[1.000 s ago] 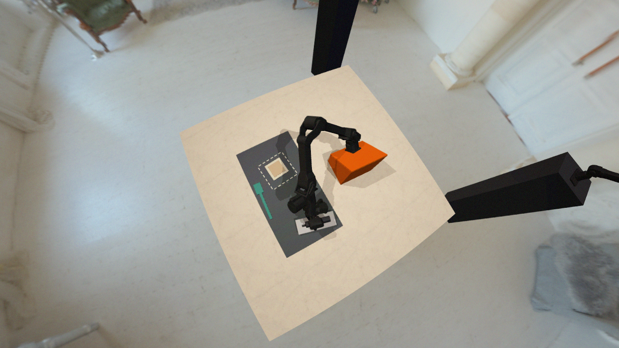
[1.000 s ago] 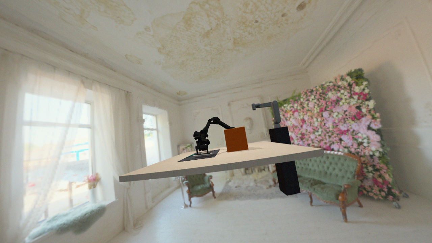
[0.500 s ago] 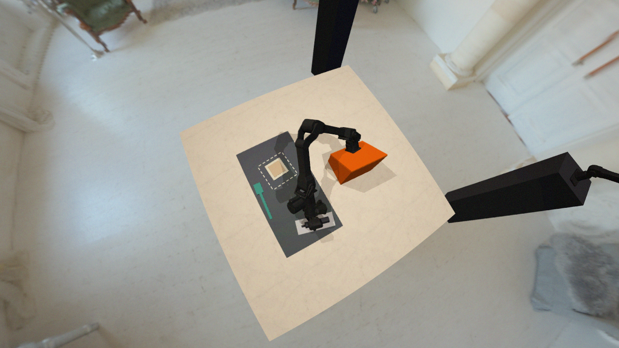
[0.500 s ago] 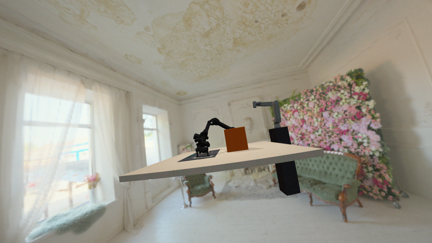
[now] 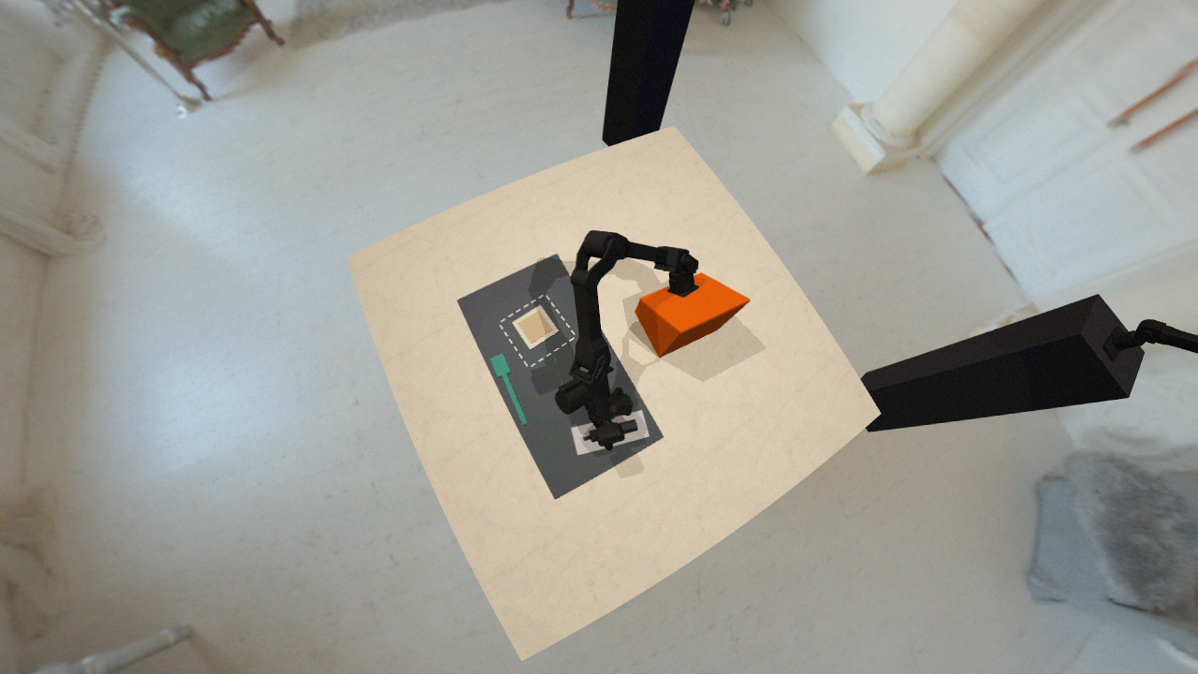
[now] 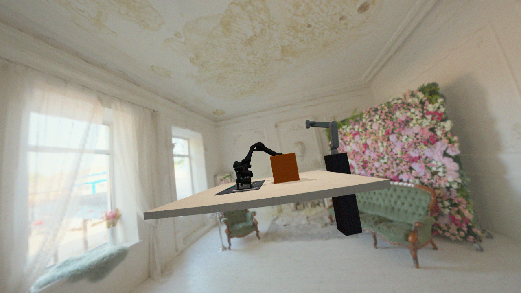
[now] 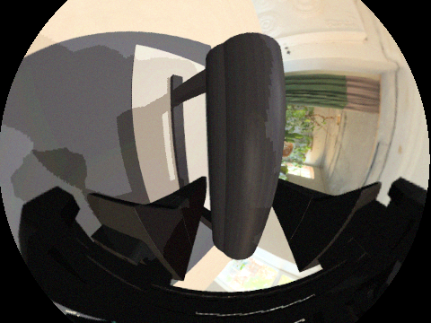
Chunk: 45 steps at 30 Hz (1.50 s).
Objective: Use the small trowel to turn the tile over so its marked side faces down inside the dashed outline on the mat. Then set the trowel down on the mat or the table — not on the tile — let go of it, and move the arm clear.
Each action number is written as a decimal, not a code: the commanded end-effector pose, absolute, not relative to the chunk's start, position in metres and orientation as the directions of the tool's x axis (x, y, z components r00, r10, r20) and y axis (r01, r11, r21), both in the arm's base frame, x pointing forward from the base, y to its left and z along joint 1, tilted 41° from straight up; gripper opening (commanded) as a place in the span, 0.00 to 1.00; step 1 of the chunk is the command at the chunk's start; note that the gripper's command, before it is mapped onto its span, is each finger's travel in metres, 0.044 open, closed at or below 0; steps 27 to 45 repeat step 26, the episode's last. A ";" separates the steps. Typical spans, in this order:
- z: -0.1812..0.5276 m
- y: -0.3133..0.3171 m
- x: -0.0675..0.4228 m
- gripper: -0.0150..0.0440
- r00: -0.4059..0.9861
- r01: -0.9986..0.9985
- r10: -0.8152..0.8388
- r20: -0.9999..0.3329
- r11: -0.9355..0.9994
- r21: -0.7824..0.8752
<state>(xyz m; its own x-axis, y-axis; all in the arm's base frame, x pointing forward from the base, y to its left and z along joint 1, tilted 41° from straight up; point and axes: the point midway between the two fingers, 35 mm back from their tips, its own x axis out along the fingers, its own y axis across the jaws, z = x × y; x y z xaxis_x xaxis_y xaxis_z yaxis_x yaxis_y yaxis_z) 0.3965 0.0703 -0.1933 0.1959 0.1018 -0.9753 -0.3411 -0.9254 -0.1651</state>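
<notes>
The tan tile (image 5: 533,329) lies flat inside the dashed outline (image 5: 514,343) on the dark mat (image 5: 577,473) (image 6: 225,191), with a plain face up. My gripper (image 5: 605,432) (image 6: 243,186) (image 7: 236,181) is low over the near end of the mat. Its fingers stand open on either side of the trowel's dark handle (image 7: 246,126). The trowel's white blade (image 5: 583,441) (image 7: 153,114) lies flat on the mat, well apart from the tile. The arm's links hide part of the outline's right side.
A green spatula-shaped tool (image 5: 509,387) lies on the mat's left edge. A big orange block (image 5: 691,312) (image 6: 284,167) carries the arm's base on the table (image 5: 670,503) (image 6: 291,189). Black camera posts (image 5: 645,66) (image 5: 997,369) stand at the table's far and right edges.
</notes>
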 end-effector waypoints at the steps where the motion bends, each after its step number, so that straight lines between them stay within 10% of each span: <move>1: -0.193 0.071 0.397 0.76 0.197 -0.337 0.105 -0.975 -0.926 -0.168; 45: -0.094 0.089 0.372 0.76 0.198 -0.342 0.103 -0.975 -0.925 -0.167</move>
